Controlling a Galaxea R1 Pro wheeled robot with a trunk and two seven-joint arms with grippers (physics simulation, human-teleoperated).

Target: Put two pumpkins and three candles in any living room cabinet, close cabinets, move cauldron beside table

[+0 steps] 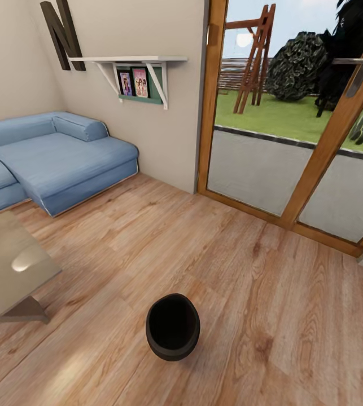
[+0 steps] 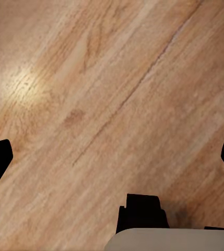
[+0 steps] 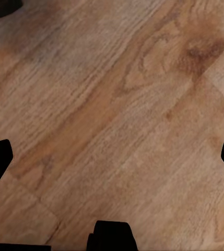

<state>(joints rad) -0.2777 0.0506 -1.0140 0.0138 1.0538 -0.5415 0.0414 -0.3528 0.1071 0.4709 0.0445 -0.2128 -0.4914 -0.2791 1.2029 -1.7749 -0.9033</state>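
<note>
Head view: cauldron on open floor, table to the left

Left to right, head view:
- Glass-topped table (image 1: 6, 270), low, at left edge; blue sofa (image 1: 51, 160) behind.
- Cauldron (image 1: 173, 326), black, upright, mouth open, on bare wooden floor (image 1: 271, 293); near the table corner, not touching.
- Glazed wooden doors (image 1: 294, 141) at right, garden beyond.

Left wrist view: left gripper (image 2: 112, 157), fingertips at opposite frame edges, spread wide, nothing held, floor beneath.
Right wrist view: right gripper (image 3: 112, 157), likewise wide and empty.

Step judged in hand: bringing cauldron beside table. Advice: approach squarely, lower one gripper over the rim, pinch a wall firmly, keep upright, set down just beside table leg.
</note>
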